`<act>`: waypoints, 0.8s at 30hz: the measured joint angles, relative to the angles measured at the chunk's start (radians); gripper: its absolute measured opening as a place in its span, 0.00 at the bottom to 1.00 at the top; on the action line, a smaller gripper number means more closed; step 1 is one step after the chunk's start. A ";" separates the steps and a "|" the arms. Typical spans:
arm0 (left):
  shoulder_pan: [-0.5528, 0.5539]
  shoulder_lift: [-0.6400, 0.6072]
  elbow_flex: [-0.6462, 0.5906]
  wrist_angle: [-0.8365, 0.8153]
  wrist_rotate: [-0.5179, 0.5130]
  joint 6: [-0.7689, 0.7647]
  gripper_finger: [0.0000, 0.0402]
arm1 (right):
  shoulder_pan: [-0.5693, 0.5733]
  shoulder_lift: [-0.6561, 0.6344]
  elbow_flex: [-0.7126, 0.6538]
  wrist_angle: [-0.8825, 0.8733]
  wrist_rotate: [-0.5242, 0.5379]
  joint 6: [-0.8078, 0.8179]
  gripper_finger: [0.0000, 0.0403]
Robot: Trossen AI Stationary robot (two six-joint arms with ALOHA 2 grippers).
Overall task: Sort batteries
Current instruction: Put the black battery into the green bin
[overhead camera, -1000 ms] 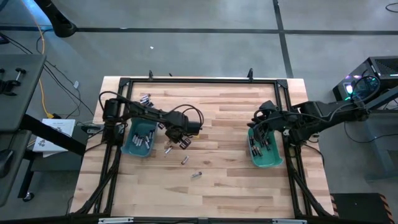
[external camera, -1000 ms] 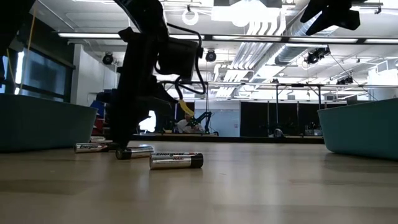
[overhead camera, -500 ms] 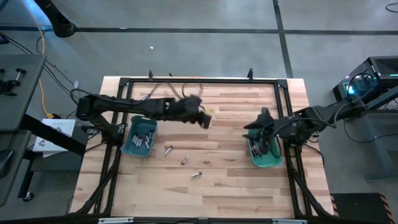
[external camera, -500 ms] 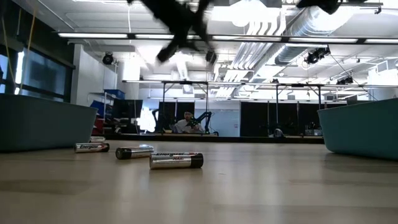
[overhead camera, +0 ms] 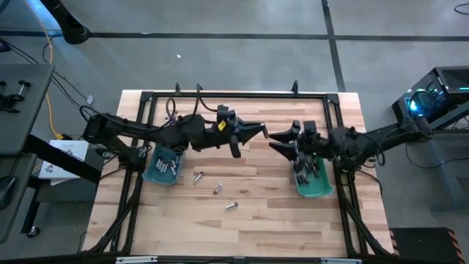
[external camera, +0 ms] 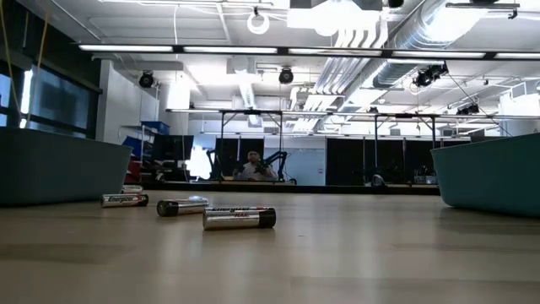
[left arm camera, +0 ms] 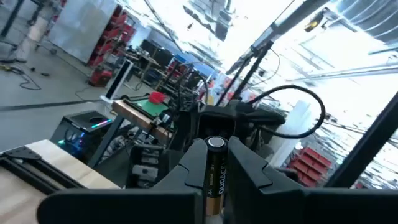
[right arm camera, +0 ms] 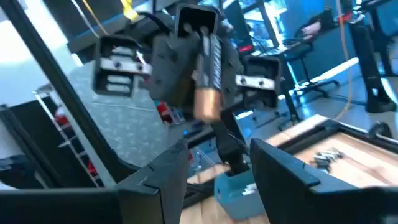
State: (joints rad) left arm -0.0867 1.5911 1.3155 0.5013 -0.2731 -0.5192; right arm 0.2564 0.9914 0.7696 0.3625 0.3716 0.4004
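Observation:
My left gripper [overhead camera: 258, 133] hangs in the air over the table's middle, shut on a dark battery [left arm camera: 214, 171] with a copper-brown end. My right gripper [overhead camera: 277, 141] faces it from the right, open and a short way off; its own fingers [right arm camera: 168, 177] show wide apart in the right wrist view. That view also shows the held battery [right arm camera: 208, 74] side-on to the camera. Three loose batteries [overhead camera: 218, 188] lie on their sides on the table, also visible in the low view [external camera: 239, 218]. Neither gripper is in the low view. My left gripper pinches the dark battery between its two fingers [left arm camera: 189, 165]. The battery lies across the fingers, and its copper-brown end [right arm camera: 205, 107] sticks out past the fingertips. The fingers are about level, pointing toward the table's right side. The battery is lifted clear of the table.
A teal bin [overhead camera: 165, 163] on the left holds several batteries, and so does a teal bin [overhead camera: 316, 182] on the right. A few more batteries [overhead camera: 171, 116] lie near the far left edge. A black frame [overhead camera: 242, 94] runs round the table. A person sits far off in the room [external camera: 253, 165].
My left gripper has risen from the table beside the left bin and swung toward the table's right, tipping to level and carrying the battery up clear. My right gripper has moved from above the right bin toward the table's left, to face the left gripper.

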 joint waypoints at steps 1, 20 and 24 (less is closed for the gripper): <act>-0.003 0.000 0.000 0.002 -0.006 0.000 0.06 | -0.010 0.003 0.010 -0.003 -0.015 -0.001 0.41; -0.016 -0.001 0.000 -0.032 -0.008 0.007 0.06 | -0.102 0.065 0.062 0.009 -0.228 0.043 0.16; -0.015 -0.001 0.000 -0.037 -0.008 0.008 0.06 | -0.102 0.064 0.062 0.012 -0.227 0.017 0.06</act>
State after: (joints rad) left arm -0.1020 1.5898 1.3155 0.4639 -0.2815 -0.5114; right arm 0.1547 1.0552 0.8318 0.3741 0.1448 0.4175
